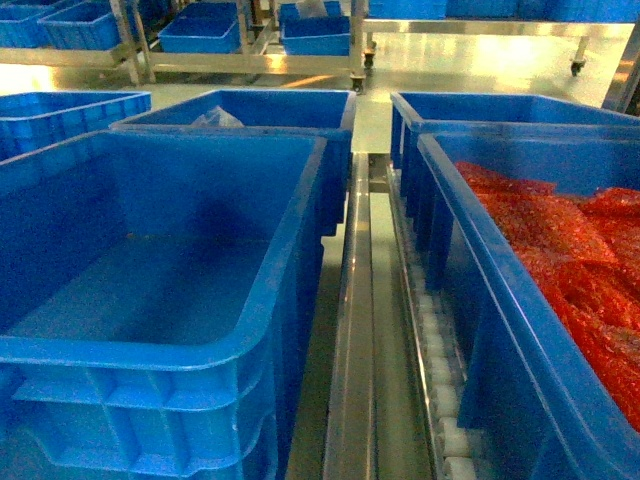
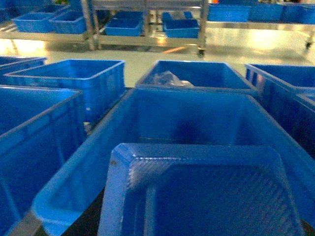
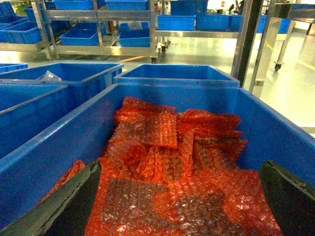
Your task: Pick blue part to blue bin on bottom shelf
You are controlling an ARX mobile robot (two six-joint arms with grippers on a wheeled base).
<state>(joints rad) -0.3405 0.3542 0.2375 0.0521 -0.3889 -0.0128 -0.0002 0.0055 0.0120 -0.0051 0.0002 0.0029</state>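
Blue part (image 2: 202, 196) is hard to be sure of. A darker blue boxy piece with a raised rim and a ribbed face fills the bottom of the left wrist view, very near the camera and cut off by the lower edge. I take this piece for it. It hangs over the near end of the blue bin (image 2: 187, 118), which is open, and I see nothing lying inside the bin.

In the head view the blue bin (image 1: 290, 260) stands on the left. Its floor is dim and its near corner is cut off. Beside it runs the steel rail (image 1: 350, 350) of the bottom shelf (image 1: 440, 400), with white rollers partly hidden under the second crate (image 1: 480, 330). Red packets (image 1: 570, 250) of bubble wrap fill that crate.

The left gripper itself is mostly hidden behind the blue piece, so I cannot tell if its fingers pinch it or stand apart.

The right gripper (image 3: 177, 206) hangs above the near end of the crate with red packets (image 3: 172, 162), looking forward and a little down. Its two dark fingers (image 3: 64, 201) are spread wide at the two lower corners and touch nothing.

Behind the blue bin, another crate holds a clear plastic bag (image 1: 215, 117), blurred.
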